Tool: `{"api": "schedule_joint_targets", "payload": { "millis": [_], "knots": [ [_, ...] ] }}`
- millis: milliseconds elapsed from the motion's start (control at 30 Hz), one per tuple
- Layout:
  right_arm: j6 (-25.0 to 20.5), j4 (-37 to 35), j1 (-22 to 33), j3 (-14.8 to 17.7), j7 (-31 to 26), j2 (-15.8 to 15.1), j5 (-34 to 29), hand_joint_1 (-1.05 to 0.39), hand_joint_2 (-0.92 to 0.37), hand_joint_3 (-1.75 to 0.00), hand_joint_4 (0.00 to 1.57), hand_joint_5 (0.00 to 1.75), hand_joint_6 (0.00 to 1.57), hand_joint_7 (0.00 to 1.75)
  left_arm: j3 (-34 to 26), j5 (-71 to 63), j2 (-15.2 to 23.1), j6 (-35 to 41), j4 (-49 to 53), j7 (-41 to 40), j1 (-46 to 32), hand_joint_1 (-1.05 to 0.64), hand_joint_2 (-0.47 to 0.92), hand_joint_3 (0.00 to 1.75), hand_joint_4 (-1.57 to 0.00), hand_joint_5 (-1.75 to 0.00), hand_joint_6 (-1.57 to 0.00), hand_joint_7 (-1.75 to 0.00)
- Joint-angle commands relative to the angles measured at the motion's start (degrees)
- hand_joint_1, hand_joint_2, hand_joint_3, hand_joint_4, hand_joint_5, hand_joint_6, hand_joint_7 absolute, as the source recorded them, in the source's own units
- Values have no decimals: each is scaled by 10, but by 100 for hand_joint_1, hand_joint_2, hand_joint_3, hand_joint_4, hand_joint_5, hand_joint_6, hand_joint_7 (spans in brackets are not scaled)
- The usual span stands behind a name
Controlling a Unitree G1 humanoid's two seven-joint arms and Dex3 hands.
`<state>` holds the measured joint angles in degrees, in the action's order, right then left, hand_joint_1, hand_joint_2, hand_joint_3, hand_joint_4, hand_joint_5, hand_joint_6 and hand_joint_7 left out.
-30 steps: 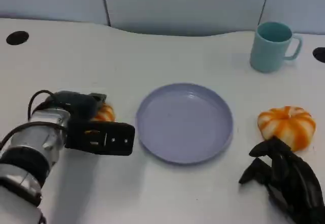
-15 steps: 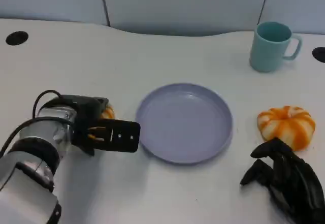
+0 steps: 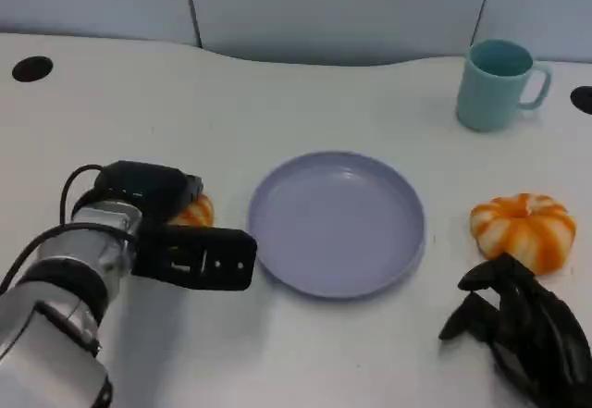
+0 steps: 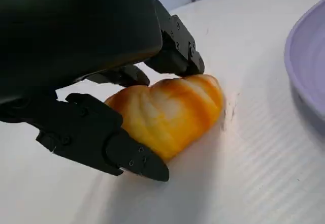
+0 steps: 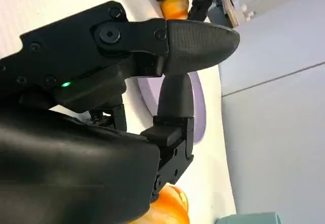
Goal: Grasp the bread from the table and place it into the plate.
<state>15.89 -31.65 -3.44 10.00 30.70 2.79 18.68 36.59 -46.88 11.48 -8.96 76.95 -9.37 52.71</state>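
Black fingers of the left hand close around a glazed orange bread: the left wrist view shows one finger under its near side and others pressing its top, with the bread resting on the white counter. From the head view, that hand covers most of the bread, leaving just an orange edge beside the silver forearm, so the grip itself is hidden there. The lavender plate lies just beside the hand, and its rim enters the wrist picture near the bread without touching it.

The right hand rests low on the counter with its fingers curled in, holding nothing. Just beyond it sits a second bread, round with orange and white stripes, near the plate's other side. A teal mug stands farther back. The right wrist view shows that hand's fingers close together, with the plate behind them.
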Motion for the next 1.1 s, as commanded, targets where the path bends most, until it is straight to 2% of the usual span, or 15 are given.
{"api": "schedule_joint_targets", "payload": {
  "millis": [33,100,133,167,200,233,267,367,433,700,733,767,833,1033,1100],
  "knots": [
    [-4,9,7,2,-2,-8,5,-50,-92,-47,49,175,41,159,9,-4,8,-9,9,-12,-14,-28,92,21,-91,-51,-97,-3],
    [-1,11,8,1,-3,-9,2,-50,-92,-47,49,175,41,159,10,-4,10,-16,9,-47,-28,-28,92,21,-91,-52,-98,-3],
    [1,12,9,1,-3,-10,0,-50,-92,-48,49,175,41,159,11,-5,11,-21,9,-74,-38,-29,92,20,-79,-124,-94,-50],
    [2,13,10,0,-4,-10,-2,-50,-92,-48,50,175,41,160,11,-6,12,-25,9,-93,-44,-29,92,20,-74,-149,-83,-83],
    [3,13,11,0,-4,-11,-2,-50,-92,-48,50,175,41,160,12,-6,12,-27,9,-104,-48,-29,92,20,-72,-161,-78,-100],
    [0,15,11,0,-3,-11,-1,-50,-92,-49,50,175,41,160,8,-1,13,-30,10,-112,-52,-29,92,20,-71,-168,-75,-109],
    [0,15,12,1,-2,-11,0,-49,-92,-48,50,175,41,160,1,8,13,-36,10,-122,-58,-27,92,24,-73,-172,-68,-133],
    [1,14,12,1,6,-13,4,-48,-92,-50,49,175,39,161,-14,22,14,-45,10,-148,-72,-26,92,28,-74,-174,-69,-111],
    [2,14,12,1,8,-13,5,-48,-92,-50,48,175,39,162,-16,23,14,-46,10,-152,-73,-26,92,29,-74,-175,-71,-103],
    [2,13,12,2,9,-13,4,-48,-92,-50,48,175,38,163,-15,24,14,-46,11,-154,-73,-26,92,29,-74,-175,-72,-100],
    [4,14,11,1,2,-13,0,-48,-92,-50,48,175,38,163,-30,39,17,-60,6,-170,-75,-26,92,29,-74,-175,-73,-99],
    [2,16,12,0,-5,-13,-5,-49,-92,-49,49,175,38,163,-43,50,21,-73,1,-189,-76,-22,91,38,-73,-175,-60,-143],
    [-1,19,13,-1,-12,-13,-8,-50,-92,-48,50,175,39,163,-60,63,27,-92,-5,-215,-75,-19,89,43,-71,-175,-53,-166],
    [-1,18,12,-1,-9,-14,-5,-48,-92,-49,50,175,39,162,-85,77,33,-124,-11,-231,-68,-18,90,48,-68,-175,-46,-175],
    [-2,20,12,-2,-12,-15,-7,-48,-92,-49,50,175,39,162,-101,89,36,-146,-17,-241,-63,-13,85,47,-67,-175,-47,-175]
  ]
}}
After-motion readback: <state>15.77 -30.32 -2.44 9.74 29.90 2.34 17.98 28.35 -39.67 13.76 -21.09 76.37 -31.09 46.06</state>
